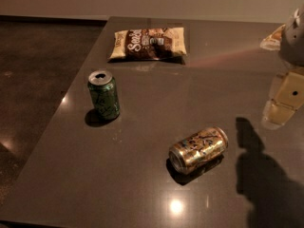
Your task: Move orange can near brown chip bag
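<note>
**A:** so what does the bot itself look like here?

**B:** you only get a sliver of it, off at the right edge. The gripper (284, 99) is there above the table: blocky cream-yellow panels, kinda glossy, one with a small dark dot. Over it there's a rounded grey housing (295, 39), plain and smooth.

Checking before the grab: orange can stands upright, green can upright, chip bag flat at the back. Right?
One slip: the camera view shows the orange can lying on its side. The green can is upright and the chip bag flat at the back. The gripper hangs at the right edge, clear of them.
</note>
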`<state>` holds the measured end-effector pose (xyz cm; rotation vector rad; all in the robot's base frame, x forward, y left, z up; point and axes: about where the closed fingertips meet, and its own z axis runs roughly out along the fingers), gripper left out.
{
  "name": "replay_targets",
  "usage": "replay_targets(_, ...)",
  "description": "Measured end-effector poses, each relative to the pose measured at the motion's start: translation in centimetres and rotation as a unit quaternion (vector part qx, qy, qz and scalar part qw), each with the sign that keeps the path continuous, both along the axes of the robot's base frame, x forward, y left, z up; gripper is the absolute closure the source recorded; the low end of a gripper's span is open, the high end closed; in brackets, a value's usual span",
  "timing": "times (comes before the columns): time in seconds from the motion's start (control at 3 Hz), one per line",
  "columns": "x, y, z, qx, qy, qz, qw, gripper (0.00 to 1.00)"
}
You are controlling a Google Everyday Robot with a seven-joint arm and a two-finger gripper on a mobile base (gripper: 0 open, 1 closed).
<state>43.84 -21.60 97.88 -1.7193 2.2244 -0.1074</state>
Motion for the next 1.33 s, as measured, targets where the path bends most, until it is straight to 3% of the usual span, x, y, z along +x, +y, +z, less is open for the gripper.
replay_targets(0.33, 0.0, 0.0, 0.0, 0.0, 0.0, 0.0, 1.0, 0.0)
replay_targets(0.67, -0.4, 1.4, -0.8, 0.023, 0.01, 0.026, 0.9993, 0.0)
replay_targets(1.0, -1.6, 4.5, -2.9, 0.042, 0.023, 0.087, 0.9951, 0.0)
replay_targets(1.33, -2.7, 7.1, -5.9, 0.037, 0.034, 0.145, 0.9882, 0.0)
